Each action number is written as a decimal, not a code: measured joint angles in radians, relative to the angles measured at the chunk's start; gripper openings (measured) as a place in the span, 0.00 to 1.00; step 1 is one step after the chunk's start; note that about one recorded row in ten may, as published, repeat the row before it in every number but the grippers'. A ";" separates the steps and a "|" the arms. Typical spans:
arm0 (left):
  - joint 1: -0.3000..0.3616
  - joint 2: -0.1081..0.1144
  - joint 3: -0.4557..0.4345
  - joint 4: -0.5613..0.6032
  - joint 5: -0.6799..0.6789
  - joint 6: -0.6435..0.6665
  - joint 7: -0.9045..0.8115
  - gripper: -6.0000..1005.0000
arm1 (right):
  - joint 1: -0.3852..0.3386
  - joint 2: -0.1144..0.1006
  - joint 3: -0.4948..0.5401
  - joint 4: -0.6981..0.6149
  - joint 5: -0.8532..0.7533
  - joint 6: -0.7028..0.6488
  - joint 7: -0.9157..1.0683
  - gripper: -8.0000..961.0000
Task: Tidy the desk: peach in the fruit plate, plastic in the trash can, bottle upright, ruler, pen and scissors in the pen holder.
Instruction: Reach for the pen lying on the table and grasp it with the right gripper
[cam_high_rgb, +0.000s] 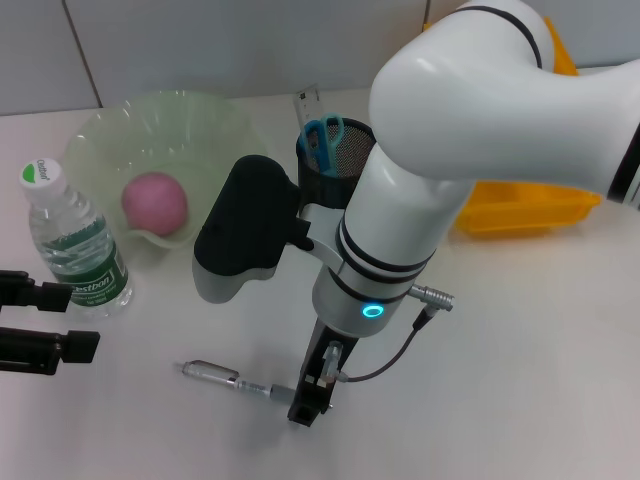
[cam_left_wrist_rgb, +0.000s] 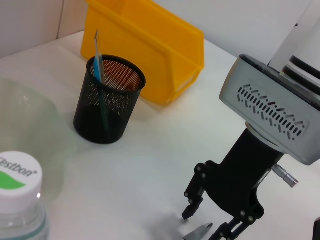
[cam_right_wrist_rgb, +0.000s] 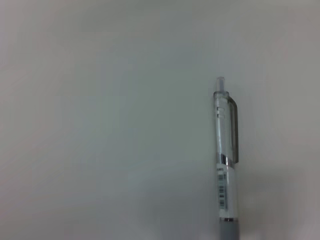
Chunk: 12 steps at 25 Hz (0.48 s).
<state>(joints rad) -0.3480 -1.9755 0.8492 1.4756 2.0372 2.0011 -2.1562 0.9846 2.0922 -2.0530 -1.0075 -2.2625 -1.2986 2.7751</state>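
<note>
The clear pen (cam_high_rgb: 225, 379) lies flat on the white table near the front; the right wrist view shows it close up as pen (cam_right_wrist_rgb: 226, 150). My right gripper (cam_high_rgb: 308, 400) is lowered over the pen's right end. In the left wrist view the right gripper (cam_left_wrist_rgb: 210, 220) is open, one finger on each side of the pen tip (cam_left_wrist_rgb: 197, 232). My left gripper (cam_high_rgb: 70, 320) rests open at the left edge, just in front of the upright bottle (cam_high_rgb: 75, 240). The peach (cam_high_rgb: 155, 203) sits in the green fruit plate (cam_high_rgb: 100, 130). The scissors (cam_high_rgb: 323, 135) and ruler (cam_high_rgb: 307, 103) stand in the black mesh pen holder (cam_high_rgb: 335, 165). A plastic bottle is in view.
A yellow bin (cam_high_rgb: 520, 205) stands at the back right, behind the right arm, and appears as bin (cam_left_wrist_rgb: 150, 50) just beyond the pen holder (cam_left_wrist_rgb: 107, 100). The bottle cap (cam_left_wrist_rgb: 17, 175) is close to the left wrist camera.
</note>
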 joint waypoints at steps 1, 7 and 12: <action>-0.002 0.000 0.000 0.000 0.000 0.001 0.000 0.78 | 0.000 0.000 -0.002 0.000 0.000 0.000 0.000 0.53; -0.008 -0.007 0.000 0.005 0.000 0.005 0.000 0.78 | 0.000 0.000 -0.012 0.000 0.001 0.001 0.001 0.53; -0.010 -0.012 0.005 0.007 -0.004 0.005 0.000 0.78 | 0.001 0.000 -0.012 0.017 0.001 0.001 0.005 0.52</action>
<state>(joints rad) -0.3580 -1.9870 0.8539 1.4823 2.0334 2.0065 -2.1566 0.9859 2.0922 -2.0650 -0.9901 -2.2613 -1.2975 2.7799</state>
